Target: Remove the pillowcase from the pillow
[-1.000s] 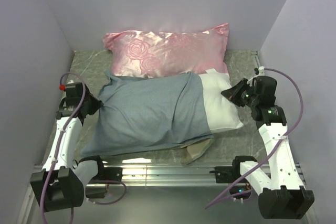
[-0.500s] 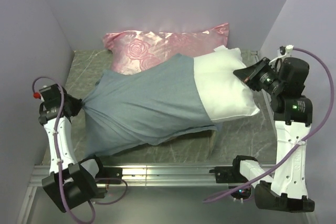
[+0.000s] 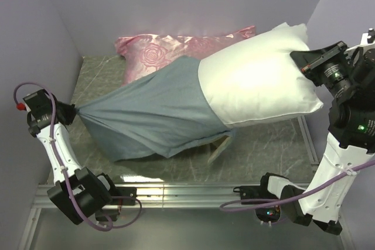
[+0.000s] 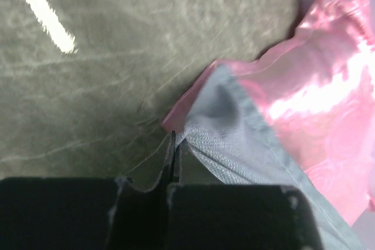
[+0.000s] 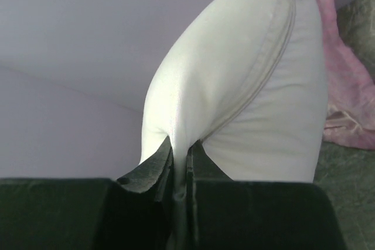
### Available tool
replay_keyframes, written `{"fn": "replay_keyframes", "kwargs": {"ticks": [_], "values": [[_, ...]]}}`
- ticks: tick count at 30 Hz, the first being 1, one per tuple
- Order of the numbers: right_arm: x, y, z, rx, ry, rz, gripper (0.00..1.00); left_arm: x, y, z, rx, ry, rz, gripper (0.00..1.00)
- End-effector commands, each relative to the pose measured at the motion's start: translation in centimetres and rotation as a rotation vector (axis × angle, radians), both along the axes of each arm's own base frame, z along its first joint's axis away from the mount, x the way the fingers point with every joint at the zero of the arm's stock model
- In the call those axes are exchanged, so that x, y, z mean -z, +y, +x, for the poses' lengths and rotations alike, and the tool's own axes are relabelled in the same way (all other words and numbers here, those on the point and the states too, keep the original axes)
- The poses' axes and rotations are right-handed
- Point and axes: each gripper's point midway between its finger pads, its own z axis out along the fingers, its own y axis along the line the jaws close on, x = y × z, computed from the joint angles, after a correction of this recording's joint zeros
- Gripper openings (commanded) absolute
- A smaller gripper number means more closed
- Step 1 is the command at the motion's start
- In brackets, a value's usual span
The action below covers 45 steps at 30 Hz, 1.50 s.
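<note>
while pinched taut, pillowcase [image 3: 152, 115] in left end effector [image 3: 70, 113], pillow [image 3: 258, 83] in right end effector [image 3: 297, 58], pink pillow [image 3: 158, 51] behind

Tabletop [image 3: 263, 144]: grey-green marbled slab, metal rail [image 3: 193, 190] along the near edge. Pink rose-patterned pillow [image 3: 155, 54] lies flat at the far edge, against the back wall. Pillowcase [image 3: 146, 115] sags; its lower fold looks to rest on the tabletop near centre.

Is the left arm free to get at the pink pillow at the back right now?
Probably not. The left gripper is shut on a corner of the pillowcase, stretched toward the white pillow; it must let go before reaching the pink pillow.
</note>
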Motion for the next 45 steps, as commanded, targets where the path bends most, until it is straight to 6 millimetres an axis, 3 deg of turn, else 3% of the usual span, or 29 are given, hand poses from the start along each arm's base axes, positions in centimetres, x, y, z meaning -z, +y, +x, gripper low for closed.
{"fn": "replay_keyframes", "kwargs": {"ticks": [1,5,16,18,24,45], "values": [[-7.4,-2.6,-0.5,0.151,-0.247,-0.01,0.0,-4.0,4.3,0.9,-0.122,-0.083,0.128,0.01],[-8.2,-3.5,-1.0,0.188,-0.268,0.003,0.0,-4.2,5.3,0.9,-0.15,-0.071,0.116,0.01],[-10.5,-3.4,-1.3,0.155,-0.332,0.117,0.0,-5.7,6.9,1.2,-0.206,-0.078,0.096,0.01],[-10.7,-3.4,-1.0,0.139,-0.335,0.144,0.0,-6.1,6.5,1.6,-0.18,-0.109,0.075,0.0],[-11.1,-2.9,-0.9,0.094,-0.351,0.184,0.0,-7.7,6.0,2.1,-0.165,-0.167,0.062,0.01],[-10.5,-5.9,0.6,0.135,-0.318,0.235,0.0,-11.0,8.6,3.3,-0.206,-0.194,0.01,0.0]]}}
